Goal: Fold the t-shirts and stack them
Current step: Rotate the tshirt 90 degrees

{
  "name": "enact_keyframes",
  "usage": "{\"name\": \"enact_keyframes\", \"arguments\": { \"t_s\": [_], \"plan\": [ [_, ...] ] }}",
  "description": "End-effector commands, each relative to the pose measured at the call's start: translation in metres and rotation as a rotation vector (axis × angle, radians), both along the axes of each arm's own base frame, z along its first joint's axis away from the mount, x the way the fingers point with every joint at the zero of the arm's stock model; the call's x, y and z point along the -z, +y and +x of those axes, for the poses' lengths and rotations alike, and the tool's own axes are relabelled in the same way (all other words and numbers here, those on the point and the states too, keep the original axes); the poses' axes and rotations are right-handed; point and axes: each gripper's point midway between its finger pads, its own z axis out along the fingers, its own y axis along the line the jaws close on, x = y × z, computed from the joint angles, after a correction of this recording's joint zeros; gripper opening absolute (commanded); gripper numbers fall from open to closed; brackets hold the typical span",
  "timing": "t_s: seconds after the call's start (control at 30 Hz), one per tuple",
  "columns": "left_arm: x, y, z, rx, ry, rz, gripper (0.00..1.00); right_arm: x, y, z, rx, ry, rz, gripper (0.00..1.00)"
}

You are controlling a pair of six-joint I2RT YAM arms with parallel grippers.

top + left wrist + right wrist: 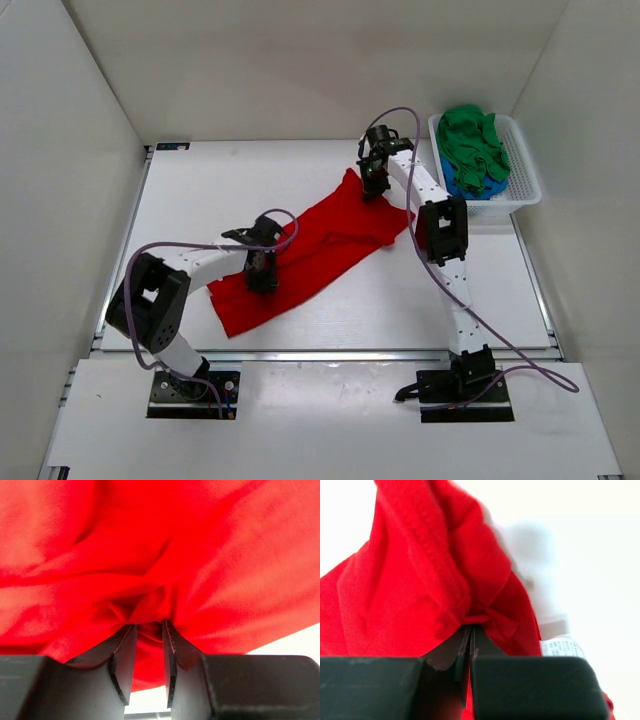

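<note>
The red shirt [310, 250] lies on the table [200, 190] as one long band. Its long axis runs on a slant from the lower left of the top view to the upper middle.

The left claw [263, 275] sits on the lower left half of that band, near its middle line. In its wrist view a bunched fold of red cloth fills the narrow gap between the jaws of the left claw [148, 655], but the jaws are not yet shut on it.

The right claw [374, 185] is at the band's upper end. Its jaws are pressed together on a hemmed edge of the shirt, which bunches up out of the right claw [471, 645], and a white tag [562, 647] shows just beside it.

So the shirt is held only by the right claw, with one claw toward each end. The free lower left corner lies past the left claw, nearer that arm. Any spreading or folding likely turns on pulling along or across this slanted axis.

The green shirt [472, 140] and blue shirt [462, 185] are heaped in the basket [525, 170] at the upper right, nearer the right arm.
</note>
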Motion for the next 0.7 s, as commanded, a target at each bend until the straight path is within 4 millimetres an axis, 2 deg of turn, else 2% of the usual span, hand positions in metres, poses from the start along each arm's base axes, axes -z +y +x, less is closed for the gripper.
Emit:
{"name": "enact_keyframes", "arguments": {
  "t_s": [0.0, 0.07, 0.1, 0.13, 0.17, 0.2, 0.23, 0.27, 0.3, 0.33, 0.37, 0.4, 0.43, 0.47, 0.5, 0.53, 0.57, 0.6, 0.63, 0.67],
  "plan": [
    [0.003, -0.035, -0.043, 0.042, 0.145, -0.133, 0.37, -0.018, -0.004, 0.006, -0.001, -0.019, -0.016, 0.0],
    [-0.02, -0.057, -0.038, 0.098, 0.105, -0.205, 0.37, -0.045, -0.006, 0.011, 0.015, -0.073, -0.01, 0.0],
    [-0.038, -0.07, -0.028, 0.119, 0.067, -0.253, 0.36, -0.069, -0.005, 0.01, 0.01, -0.114, -0.01, 0.0],
    [-0.055, -0.079, -0.022, 0.136, 0.037, -0.3, 0.37, -0.077, -0.006, 0.007, 0.006, -0.122, -0.016, 0.0],
    [-0.076, -0.086, -0.016, 0.144, -0.004, -0.364, 0.38, -0.096, -0.007, 0.005, 0.013, -0.149, -0.003, 0.0],
    [-0.084, -0.084, -0.009, 0.135, -0.031, -0.382, 0.38, -0.126, -0.007, 0.003, 0.015, -0.203, 0.007, 0.01],
    [-0.1, -0.086, -0.006, 0.136, -0.071, -0.416, 0.4, -0.133, -0.006, -0.002, 0.01, -0.213, 0.003, 0.0],
    [-0.116, -0.078, 0.001, 0.106, -0.119, -0.44, 0.42, -0.147, -0.003, -0.011, -0.002, -0.232, 0.001, 0.01],
    [-0.122, -0.077, 0.004, 0.102, -0.139, -0.452, 0.41, -0.179, 0.004, -0.018, -0.017, -0.295, 0.022, 0.02],
    [-0.128, -0.071, 0.008, 0.086, -0.158, -0.472, 0.42, -0.178, 0.006, -0.024, -0.013, -0.294, 0.016, 0.05],
    [-0.135, -0.066, 0.012, 0.073, -0.173, -0.494, 0.42, -0.183, 0.011, -0.041, -0.03, -0.284, 0.032, 0.08],
    [-0.136, -0.059, 0.018, 0.065, -0.19, -0.493, 0.41, -0.211, 0.014, -0.05, -0.029, -0.347, 0.067, 0.09],
    [-0.14, -0.056, 0.025, 0.054, -0.204, -0.49, 0.4, -0.19, 0.027, -0.066, -0.046, -0.311, 0.086, 0.03],
    [-0.141, -0.051, 0.037, 0.058, -0.226, -0.468, 0.4, -0.185, 0.032, -0.086, -0.059, -0.32, 0.135, 0.0],
    [-0.141, -0.048, 0.045, 0.056, -0.235, -0.446, 0.39, -0.202, 0.046, -0.107, -0.092, -0.363, 0.186, 0.0],
    [-0.141, -0.049, 0.057, 0.064, -0.235, -0.424, 0.38, -0.175, 0.061, -0.128, -0.111, -0.332, 0.228, 0.01],
    [-0.138, -0.048, 0.073, 0.07, -0.242, -0.392, 0.38, -0.165, 0.066, -0.149, -0.115, -0.327, 0.274, 0.0],
    [-0.125, -0.046, 0.084, 0.059, -0.21, -0.358, 0.38, -0.149, 0.07, -0.176, -0.132, -0.295, 0.286, 0.0],
    [-0.134, -0.051, 0.096, 0.086, -0.23, -0.353, 0.38, -0.16, 0.083, -0.188, -0.131, -0.321, 0.36, 0.0],
    [-0.136, -0.056, 0.112, 0.087, -0.228, -0.348, 0.38, -0.144, 0.087, -0.199, -0.123, -0.307, 0.406, 0.0]
  ]
}}
